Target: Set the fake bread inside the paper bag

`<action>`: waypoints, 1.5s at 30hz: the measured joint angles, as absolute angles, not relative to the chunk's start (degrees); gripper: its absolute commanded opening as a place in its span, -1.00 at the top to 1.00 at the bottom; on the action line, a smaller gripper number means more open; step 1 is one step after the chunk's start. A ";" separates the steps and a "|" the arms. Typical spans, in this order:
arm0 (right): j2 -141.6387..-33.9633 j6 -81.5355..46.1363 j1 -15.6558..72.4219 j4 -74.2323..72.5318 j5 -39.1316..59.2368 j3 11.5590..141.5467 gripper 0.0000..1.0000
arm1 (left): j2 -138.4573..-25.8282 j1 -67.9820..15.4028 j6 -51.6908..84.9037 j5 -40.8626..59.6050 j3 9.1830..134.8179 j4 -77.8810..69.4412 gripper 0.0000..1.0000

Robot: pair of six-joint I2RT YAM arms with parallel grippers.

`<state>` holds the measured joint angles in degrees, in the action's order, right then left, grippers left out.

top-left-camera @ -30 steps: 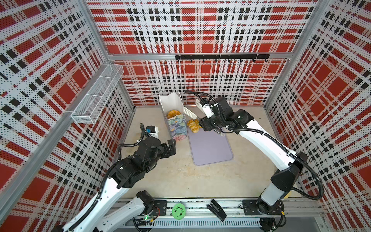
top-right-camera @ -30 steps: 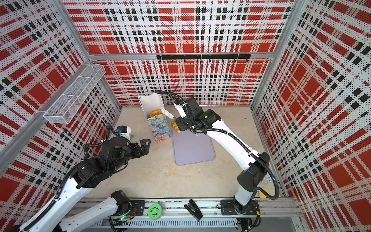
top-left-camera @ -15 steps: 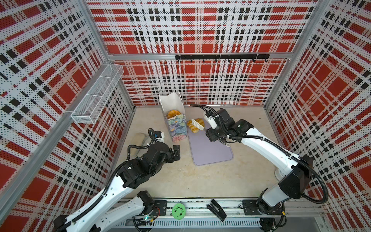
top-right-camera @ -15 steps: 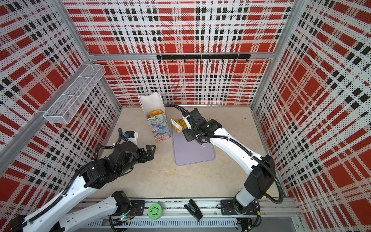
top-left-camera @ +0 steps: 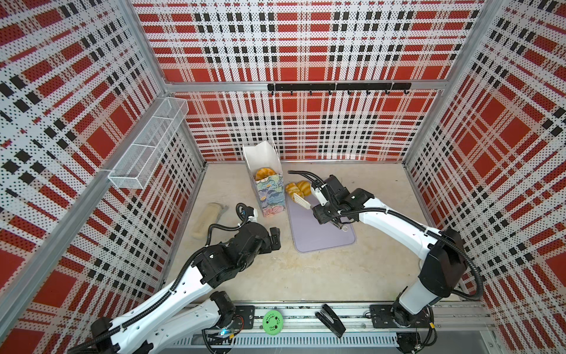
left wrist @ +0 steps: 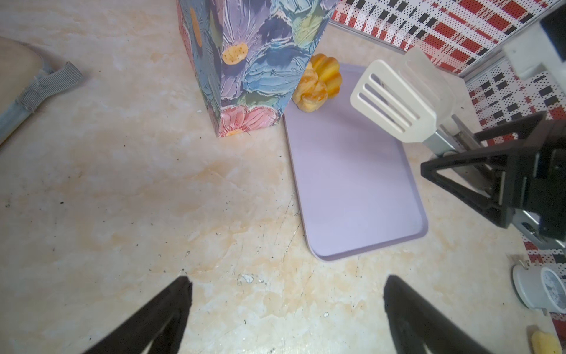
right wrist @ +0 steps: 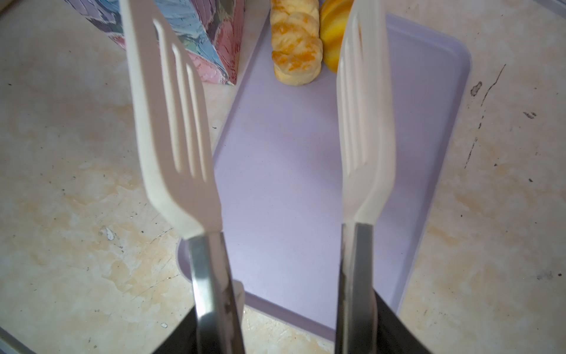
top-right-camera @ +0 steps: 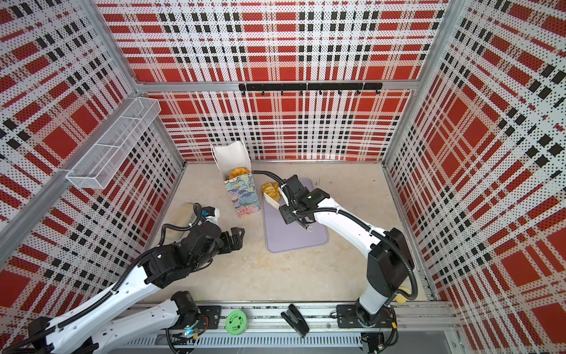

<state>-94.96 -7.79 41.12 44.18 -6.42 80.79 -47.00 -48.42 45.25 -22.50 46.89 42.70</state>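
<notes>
The paper bag (top-left-camera: 269, 196) already has bread (top-left-camera: 265, 173) in it. Two rolls (top-left-camera: 297, 189) to go, just ahead of the tongs (top-left-camera: 301, 200) my right gripper (top-left-camera: 326, 211) holds. My left gripper (left wrist: 287, 280) is wide and empty.

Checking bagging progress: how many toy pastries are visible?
3. One pastry shows inside the paper bag; a braided roll and a ridged yellow pastry lie side by side at the far end of the purple tray. More may be hidden deeper in the bag.
</notes>
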 measured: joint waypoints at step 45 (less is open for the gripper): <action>-115.55 -6.57 38.59 32.25 -8.45 83.74 0.00 | -50.24 -49.23 50.02 -18.65 37.63 33.76 -0.99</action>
<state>-115.55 -6.57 38.59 32.25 -8.45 83.74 -50.24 -49.23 50.02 -18.65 37.63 33.76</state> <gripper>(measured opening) 0.508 0.993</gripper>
